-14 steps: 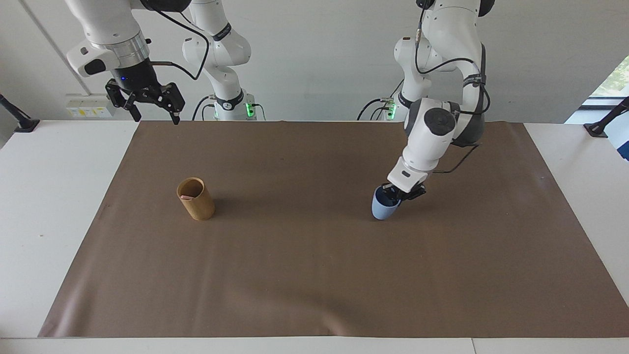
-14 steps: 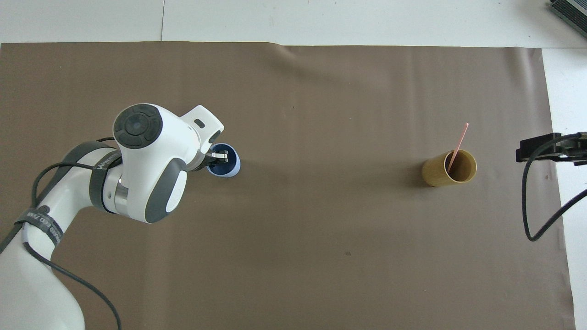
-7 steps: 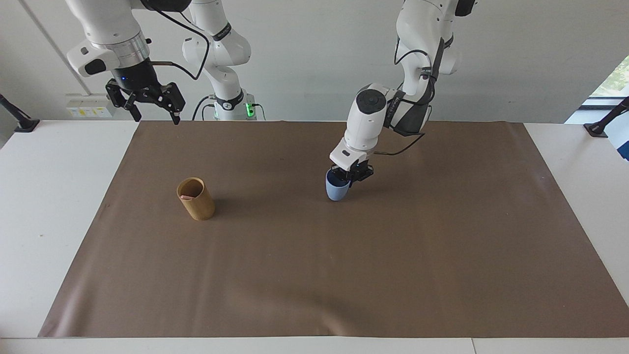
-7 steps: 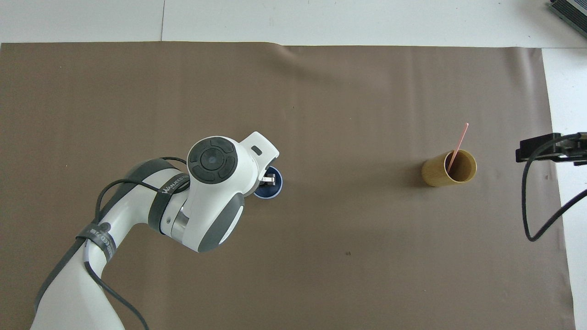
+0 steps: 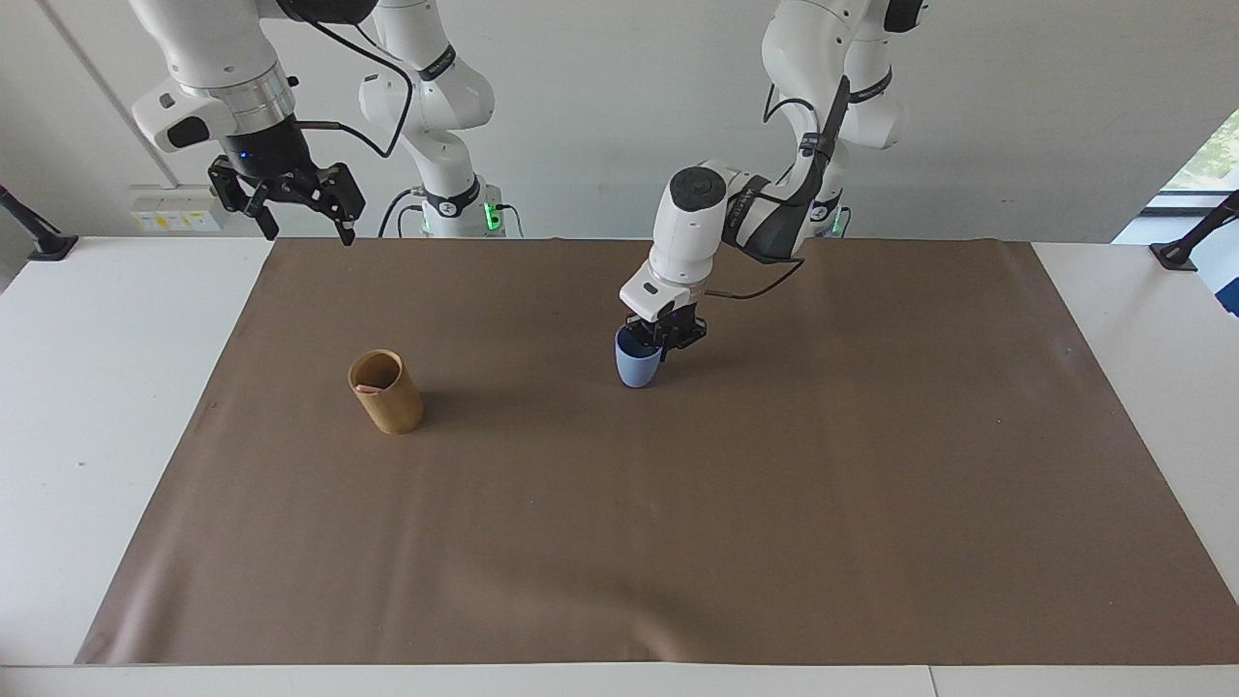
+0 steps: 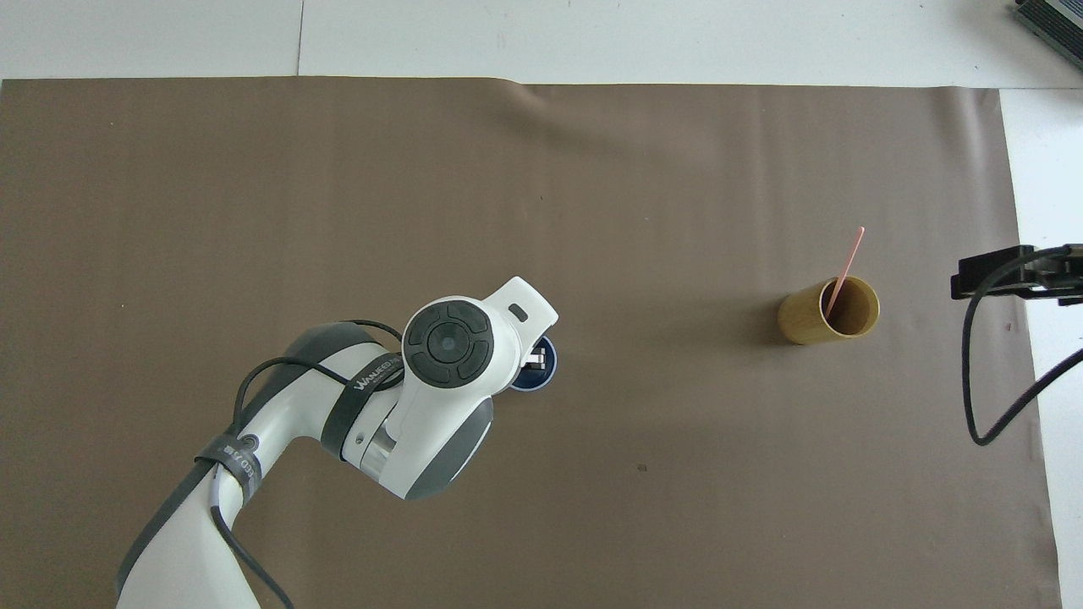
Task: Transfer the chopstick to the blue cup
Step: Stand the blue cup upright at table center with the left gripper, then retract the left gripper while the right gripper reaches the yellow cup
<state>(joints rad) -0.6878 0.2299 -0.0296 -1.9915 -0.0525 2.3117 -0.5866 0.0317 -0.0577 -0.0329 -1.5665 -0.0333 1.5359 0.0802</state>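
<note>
- A white wall backs the scene. A white table [image 5: 97,387] carries a wide brown paper mat [image 5: 678,542], and both arms stand at its robot end.
- The left gripper [image 5: 664,335] is down on the rim of the small light-blue tapered cup [image 5: 636,368], reaching in from the side toward the robots. I cannot tell whether it is clamped on the wall or has let go.
- That blue cup stands upright about mid-mat. In the overhead view the arm's wrist covers part of it.
- The tall tan bamboo-coloured cylindrical cup [image 5: 387,392] is well apart from it, toward the right arm's end of the table.
- A thin pink chopstick [image 6: 846,266] leans inside the bamboo cup, its upper half sticking out past the rim on the side away from the robots.
- The right gripper [image 5: 305,227] waits, raised, with its jaws spread and nothing in them. It is over the mat's edge at the right arm's end.
- Handling, as a guess:
  - The stick looks light, stiff and smooth, so it could roll or pivot in a loose pinch.
  - The best hold is probably on the exposed upper part, well clear of the bamboo rim, followed by a lift along its lean.
  - The blue cup's narrow base suggests it tips easily, so the stick should go in gently.
</note>
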